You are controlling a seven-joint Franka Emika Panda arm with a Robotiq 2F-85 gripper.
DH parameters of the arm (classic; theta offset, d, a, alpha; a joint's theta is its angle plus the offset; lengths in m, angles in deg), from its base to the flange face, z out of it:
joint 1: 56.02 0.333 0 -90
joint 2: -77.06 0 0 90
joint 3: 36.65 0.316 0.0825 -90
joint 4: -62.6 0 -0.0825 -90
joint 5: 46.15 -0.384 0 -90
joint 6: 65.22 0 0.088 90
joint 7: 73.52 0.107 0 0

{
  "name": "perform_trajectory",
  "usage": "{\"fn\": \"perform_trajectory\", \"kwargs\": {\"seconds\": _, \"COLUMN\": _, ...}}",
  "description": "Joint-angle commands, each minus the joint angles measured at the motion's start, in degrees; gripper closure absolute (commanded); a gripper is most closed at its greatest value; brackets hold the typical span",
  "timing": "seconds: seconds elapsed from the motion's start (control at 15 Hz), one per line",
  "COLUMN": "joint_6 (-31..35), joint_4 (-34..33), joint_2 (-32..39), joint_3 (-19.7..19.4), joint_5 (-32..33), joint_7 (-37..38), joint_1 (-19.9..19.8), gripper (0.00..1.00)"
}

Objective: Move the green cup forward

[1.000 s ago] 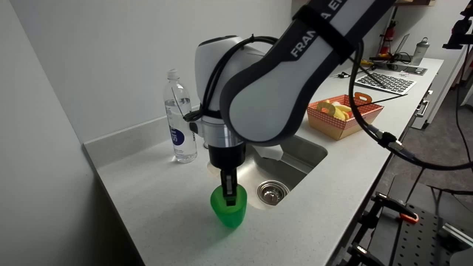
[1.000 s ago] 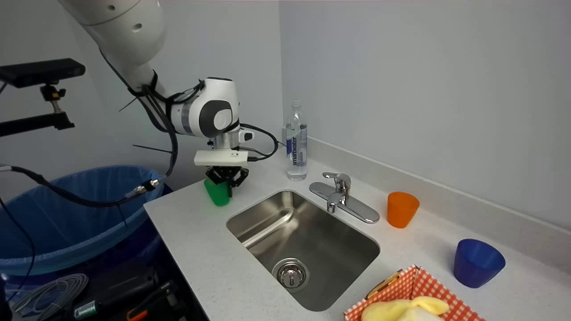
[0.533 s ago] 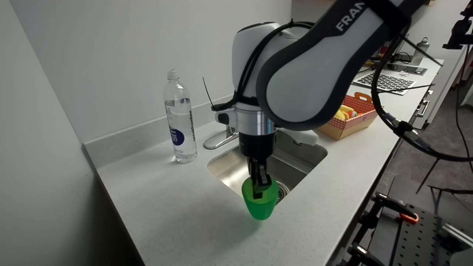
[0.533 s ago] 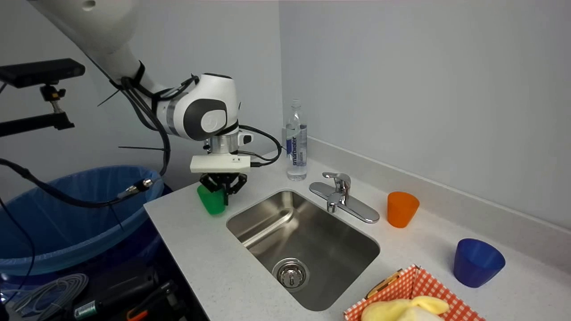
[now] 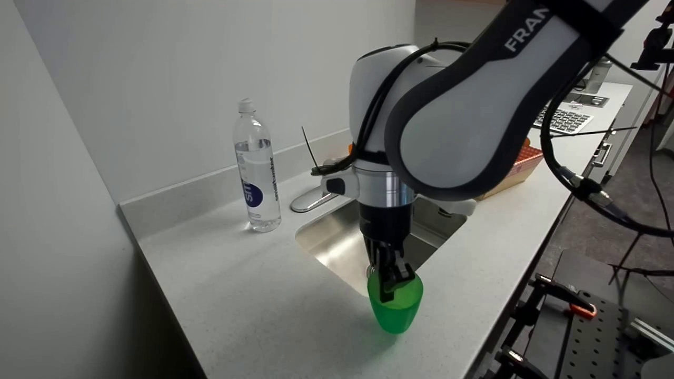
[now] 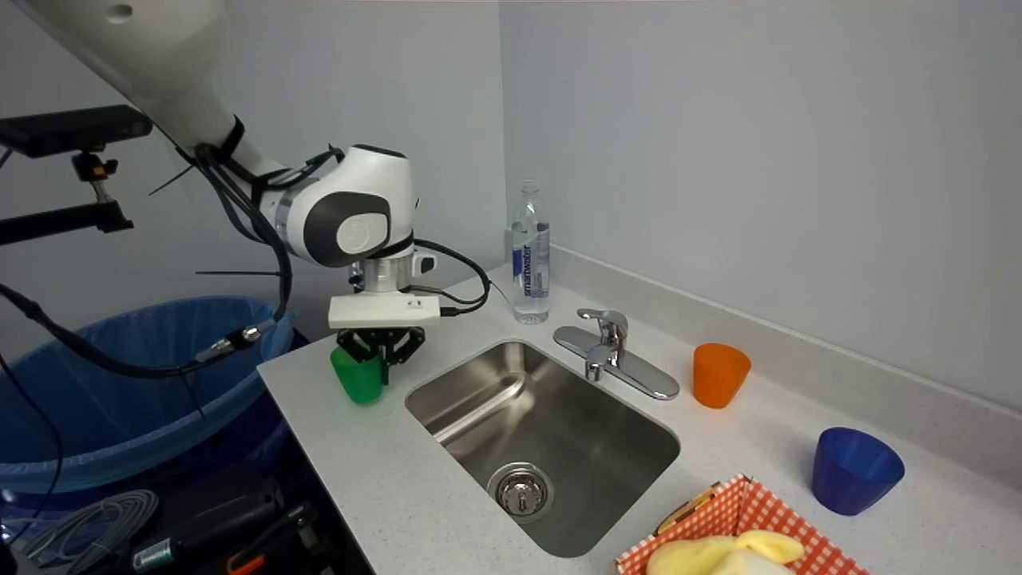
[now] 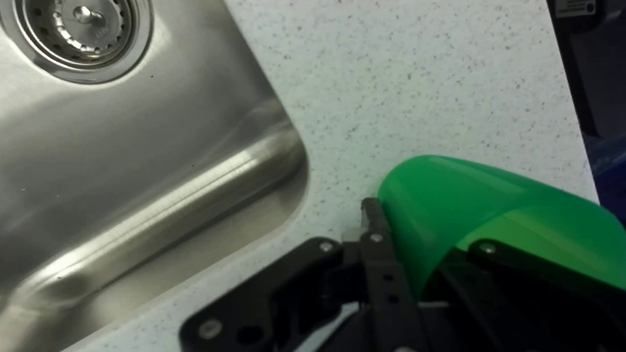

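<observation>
Pinching the green cup [image 5: 397,311] by its sink-side wall, one finger inside, the gripper [image 6: 383,369] has it beside the sink [image 6: 559,435], on or just above the counter [image 6: 383,471]; from here I can't tell which. I'd expect light, slick, springy plastic, best held by that wall.

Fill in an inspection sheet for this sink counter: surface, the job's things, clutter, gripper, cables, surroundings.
Surface: pale speckled counter with steel sink and faucet; spills, nothing seen.
Job's things: green cup, beside the sink; base contact with the counter, cannot tell.
Clutter: water bottle, upright; orange cup; blue cup; checked basket with yellow contents.
Gripper: closed on the green cup's wall, one finger outside, one inside.
Cables: black cable looping off the arm; grey coil beyond the counter's edge.
Surroundings: walls meeting in a corner; blue-lined bin past the counter's edge.
</observation>
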Motion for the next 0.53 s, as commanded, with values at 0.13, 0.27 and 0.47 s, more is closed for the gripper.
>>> {"fn": "perform_trajectory", "kwargs": {"seconds": 0.13, "joint_6": 2.1, "joint_4": 0.8, "joint_2": 0.0, "joint_3": 0.8, "joint_5": 0.7, "joint_7": -0.4, "joint_1": 2.6, "gripper": 0.61}}
{"fn": "perform_trajectory", "kwargs": {"seconds": 0.27, "joint_6": 2.1, "joint_4": 0.7, "joint_2": 0.0, "joint_3": 0.8, "joint_5": 1.1, "joint_7": -0.3, "joint_1": 3.0, "gripper": 0.45}}
{"fn": "perform_trajectory", "kwargs": {"seconds": 0.47, "joint_6": 2.2, "joint_4": 0.7, "joint_2": -0.2, "joint_3": 0.5, "joint_5": 1.7, "joint_7": -0.2, "joint_1": 3.1, "gripper": 0.24}}
